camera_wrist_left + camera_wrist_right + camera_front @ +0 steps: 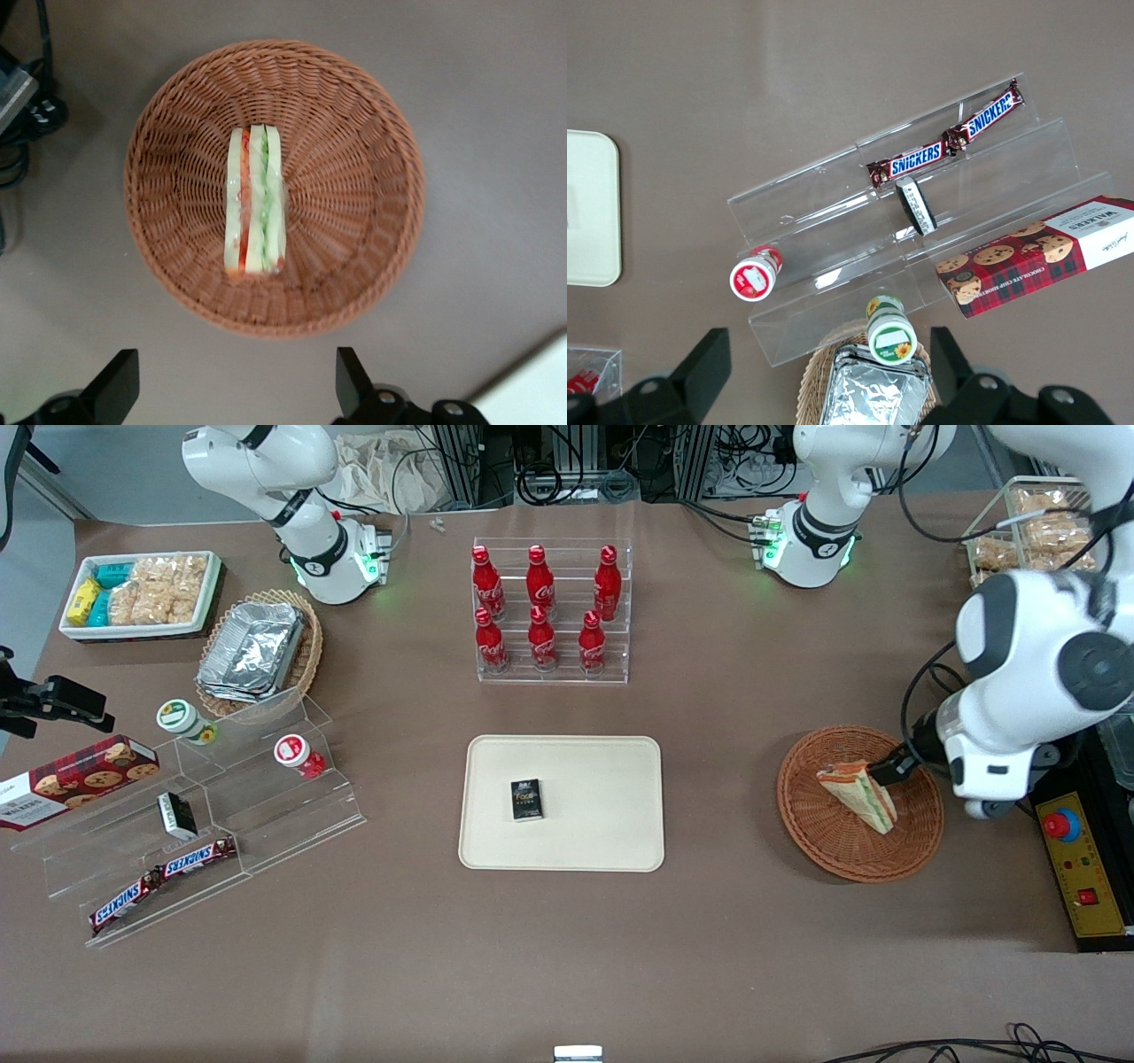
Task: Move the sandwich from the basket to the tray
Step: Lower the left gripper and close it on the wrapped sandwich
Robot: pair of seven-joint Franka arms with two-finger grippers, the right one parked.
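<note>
Sandwich (254, 200) in basket (354, 106), gripper (235, 390) above, jaws wide apart, empty.

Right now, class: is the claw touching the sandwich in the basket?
Apart. The left wrist view shows the claw open, its fingers clear of the sandwich standing in the basket.

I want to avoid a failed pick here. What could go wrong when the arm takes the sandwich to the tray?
1. The sandwich stands on its edge in the basket; the open pincer above it could tip it or squeeze the layers apart.
2. The light basket may shift if a finger catches the rim.
3. A small dark box already lies on the tray; the sandwich could land on it.
</note>
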